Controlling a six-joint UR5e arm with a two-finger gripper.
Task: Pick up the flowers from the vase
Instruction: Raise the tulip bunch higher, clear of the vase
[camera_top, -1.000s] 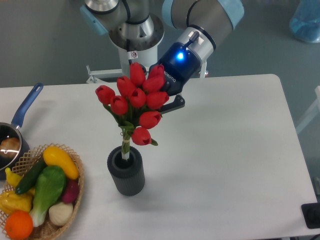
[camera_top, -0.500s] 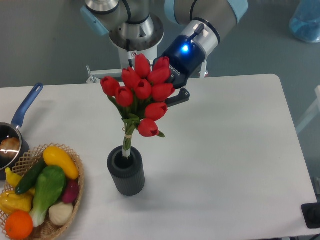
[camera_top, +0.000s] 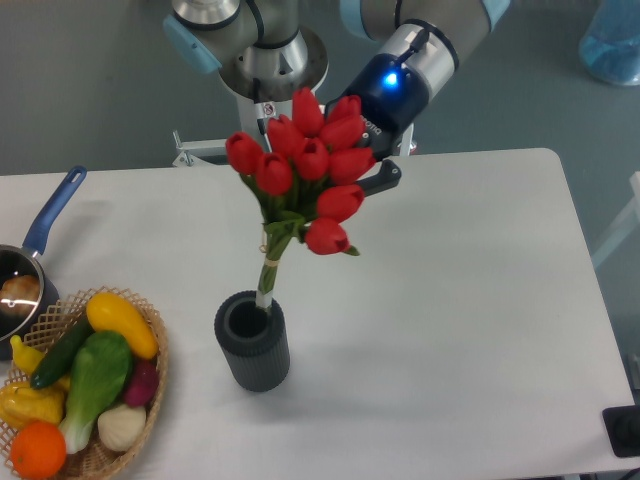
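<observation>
The flowers (camera_top: 306, 163), a bunch of red tulips on green stems, hang tilted above the table with the heads leaning to the upper right. My gripper (camera_top: 366, 177) is behind the heads, shut on the bunch. Only one dark finger (camera_top: 384, 179) shows at the right of the blooms. The stem ends (camera_top: 265, 293) reach down to the back rim of the vase (camera_top: 253, 350), a short dark ribbed cylinder standing upright on the white table. I cannot tell whether the stem tips are still inside its mouth.
A wicker basket (camera_top: 152, 378) with vegetables and fruit sits at the front left. A blue-handled saucepan (camera_top: 48, 218) lies at the left edge. The robot base (camera_top: 262, 75) stands behind the table. A black item (camera_top: 625, 430) is at the front right corner.
My gripper has risen and moved right with the flowers. The stems have slid up out of the vase until only their ends are at its rim.
</observation>
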